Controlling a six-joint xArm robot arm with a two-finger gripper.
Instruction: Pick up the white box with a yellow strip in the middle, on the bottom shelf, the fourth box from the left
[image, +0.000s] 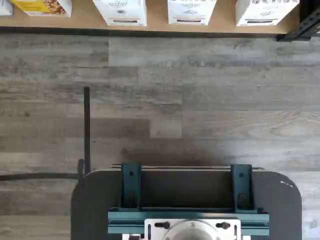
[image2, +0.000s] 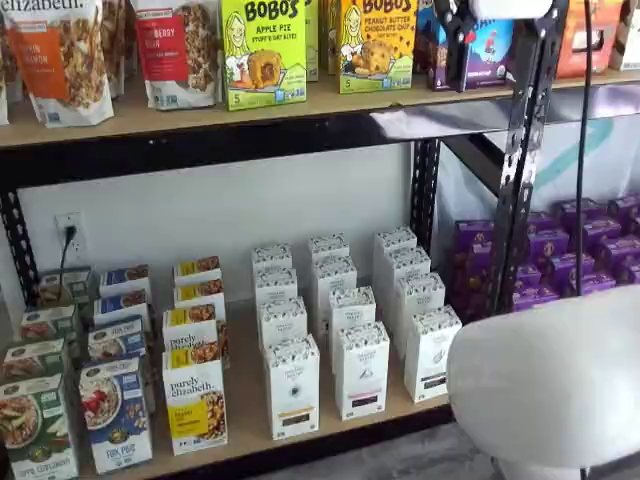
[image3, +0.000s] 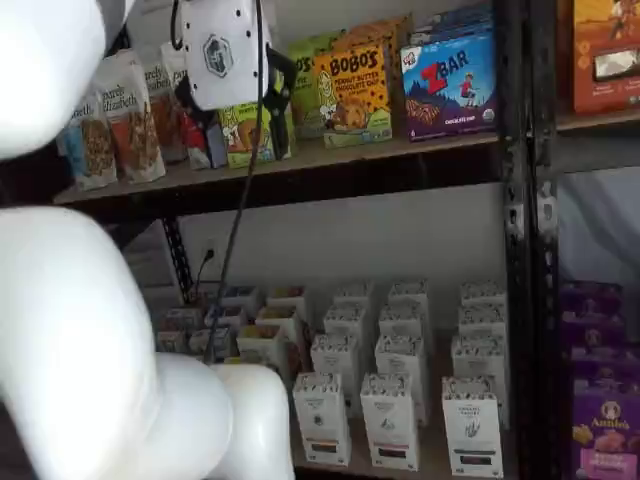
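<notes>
- We are seeing the hand (image2: 458, 48) hanging high up, in front of the top row of snack boxes, in both shelf views.
- We are looking at its black fingers (image3: 278, 95) from the side, so we cannot tell if they are apart or together. Nothing is sitting in them.
- The white box (image2: 292, 385) is standing upright well below the hand, in the front row of the bottom surface (image2: 245, 405).
- In a shelf view the white box (image3: 322, 418) is showing a grey top band and a dark strip low on its front.
- A purely elizabeth box (image2: 195, 405) with a yellow panel is standing just beside the white box, on the side away from the hand.
- More white boxes (image2: 362, 368) are standing in rows beside and behind it.
- In the wrist view we are looking down at the grey wood floor (image: 200, 100), with a dark mount (image: 187, 200) with teal brackets near us.
- There the white box (image: 120, 11) is showing only its lower part, at the edge of the tan bottom surface (image: 80, 20).
</notes>
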